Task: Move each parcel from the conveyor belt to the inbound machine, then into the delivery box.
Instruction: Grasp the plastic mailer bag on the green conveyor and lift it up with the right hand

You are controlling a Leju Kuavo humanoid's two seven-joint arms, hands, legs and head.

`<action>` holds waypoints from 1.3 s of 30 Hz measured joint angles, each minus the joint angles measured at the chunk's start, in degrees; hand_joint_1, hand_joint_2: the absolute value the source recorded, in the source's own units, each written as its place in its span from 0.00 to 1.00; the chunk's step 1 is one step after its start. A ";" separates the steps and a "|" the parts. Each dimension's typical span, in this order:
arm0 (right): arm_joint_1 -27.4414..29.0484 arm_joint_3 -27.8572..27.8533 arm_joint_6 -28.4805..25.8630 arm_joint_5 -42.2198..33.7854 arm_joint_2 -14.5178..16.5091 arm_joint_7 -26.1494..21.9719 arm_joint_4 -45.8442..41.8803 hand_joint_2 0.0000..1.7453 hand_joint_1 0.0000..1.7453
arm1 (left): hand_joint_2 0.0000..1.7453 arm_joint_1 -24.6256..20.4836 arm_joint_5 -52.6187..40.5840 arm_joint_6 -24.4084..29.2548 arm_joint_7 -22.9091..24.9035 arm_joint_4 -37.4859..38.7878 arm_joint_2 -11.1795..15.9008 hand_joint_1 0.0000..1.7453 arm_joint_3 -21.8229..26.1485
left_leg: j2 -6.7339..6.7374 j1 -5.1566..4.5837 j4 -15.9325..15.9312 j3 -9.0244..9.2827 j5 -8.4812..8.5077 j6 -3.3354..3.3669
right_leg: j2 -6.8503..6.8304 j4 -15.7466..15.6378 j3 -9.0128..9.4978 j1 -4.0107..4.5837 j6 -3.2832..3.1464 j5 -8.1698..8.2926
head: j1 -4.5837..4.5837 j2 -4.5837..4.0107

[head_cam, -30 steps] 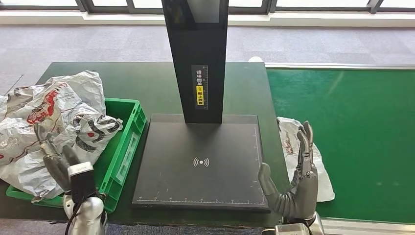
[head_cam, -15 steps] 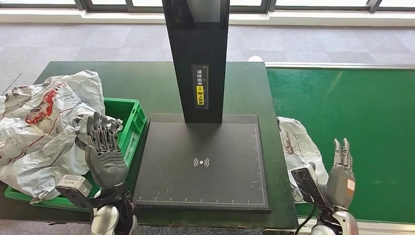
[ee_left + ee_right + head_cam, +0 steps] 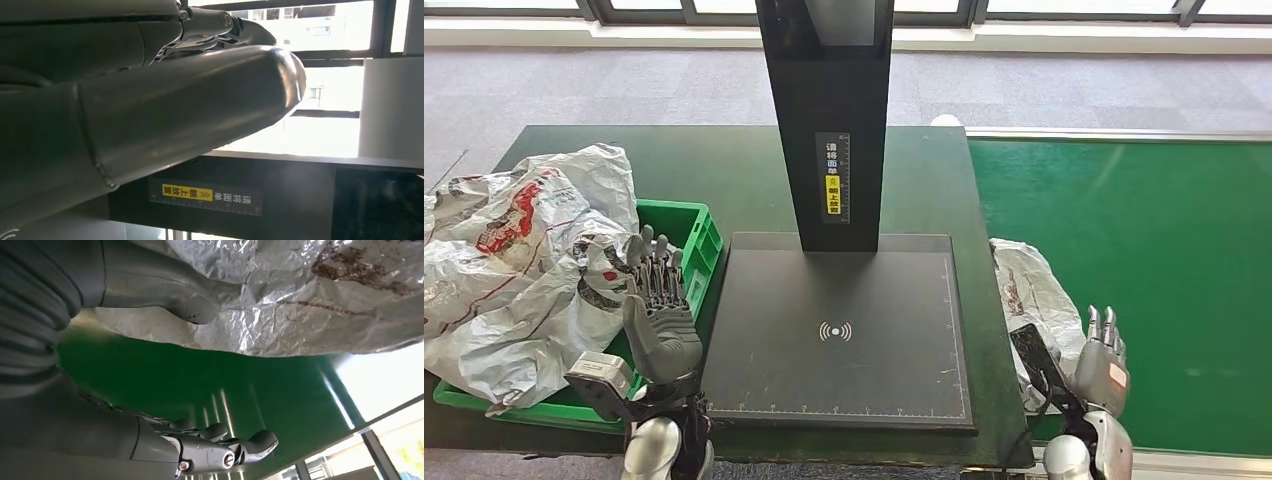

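Observation:
A crumpled silver-white parcel (image 3: pixel 1032 296) lies on the left edge of the green conveyor belt (image 3: pixel 1154 270), right beside the table. My right hand (image 3: pixel 1100 362) stands low on the belt at the parcel's near right side, fingers straight and apart, holding nothing. In the right wrist view the thumb (image 3: pixel 170 292) lies close against the parcel (image 3: pixel 310 295), with the fingers (image 3: pixel 220 452) spread over the belt. The inbound machine's black platform (image 3: pixel 834 335) is bare. My left hand (image 3: pixel 658 312) is raised and open between the platform and the green delivery box (image 3: pixel 686 290).
The machine's black column (image 3: pixel 828 120) rises at the back of the platform; the left wrist view has its yellow label (image 3: pixel 205 195). Several crumpled parcels (image 3: pixel 514 250) overfill the green box and spill left. The dark table's front edge (image 3: pixel 844 448) is near my arms.
My left hand moved from the box's front corner, turned fingers up, and drifted right toward the platform. My right hand swung from the parcel's left side to its right and lowered.

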 joint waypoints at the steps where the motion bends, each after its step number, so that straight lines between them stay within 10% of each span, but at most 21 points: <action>1: -0.65 -0.01 0.13 0.96 -0.11 0.60 1.60 1.00 0.00 | 0.00 -0.04 -0.45 0.45 -0.01 0.17 0.00 0.00 -0.05 | 0.00 0.00 0.00 0.00 0.00 0.00 | 0.00 0.00 0.00 0.00 0.00 0.00 | 0.00 0.00; 21: -3.42 -0.66 3.84 12.87 -0.90 14.68 14.79 1.00 0.00 | 0.00 -0.77 -2.95 2.44 1.25 3.52 0.00 0.00 -1.68 | -0.02 0.00 0.05 0.04 -0.02 0.01 | -0.01 -0.01 0.05 0.00 0.01 -0.01 | 0.00 0.00; 25: -2.83 -0.99 5.27 14.58 -0.90 15.76 14.48 1.00 1.00 | 0.00 -0.80 -3.00 2.46 1.42 3.64 0.00 0.00 -1.81 | -0.02 0.00 0.09 0.06 -0.05 0.05 | -0.01 -0.01 0.09 0.00 0.03 -0.02 | 0.00 0.00; 39: 0.29 -2.90 9.36 20.41 -0.19 15.73 9.68 1.00 1.00 | 0.00 -0.84 -2.77 2.15 1.65 3.97 0.02 0.00 -1.83 | -0.14 0.01 0.22 0.12 -0.18 0.24 | -0.13 -0.03 0.23 0.01 0.18 -0.12 | 0.00 0.00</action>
